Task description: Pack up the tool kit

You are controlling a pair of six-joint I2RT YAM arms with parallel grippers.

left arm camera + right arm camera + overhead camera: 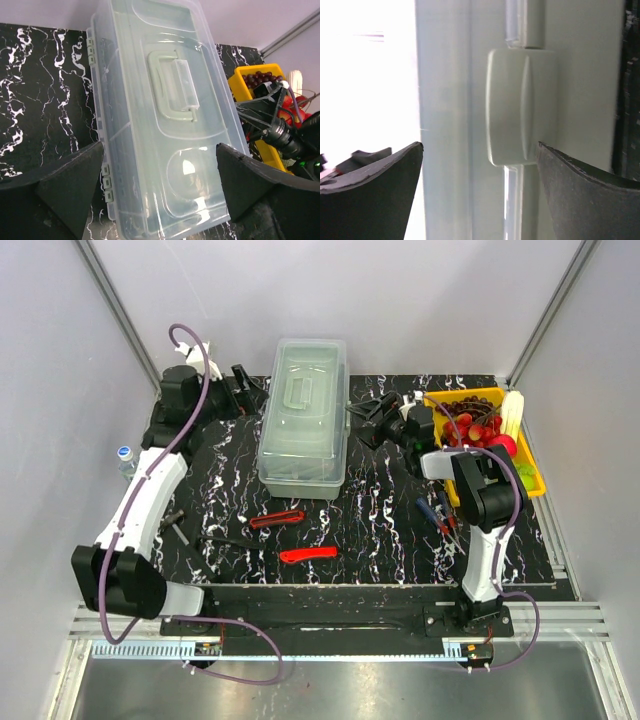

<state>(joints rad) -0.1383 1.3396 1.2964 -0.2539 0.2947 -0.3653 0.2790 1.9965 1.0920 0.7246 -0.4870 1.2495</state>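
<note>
Right gripper (480, 145), left gripper (159, 150): both wide, empty. Toolbox (303, 420): we judge it stiff, slick, light; take by handle (174, 86) or latch (520, 107).

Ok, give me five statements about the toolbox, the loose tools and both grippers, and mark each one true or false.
1. The toolbox has its lid closed. True.
2. The red-handled tools lie inside the toolbox. False: they lie on the mat in front of it.
3. The right gripper is shut on the latch. False: its jaws stand open, facing the latch.
4. The yellow tray sits to the right of the toolbox. True.
5. The left gripper is open and holds nothing. True.
</note>
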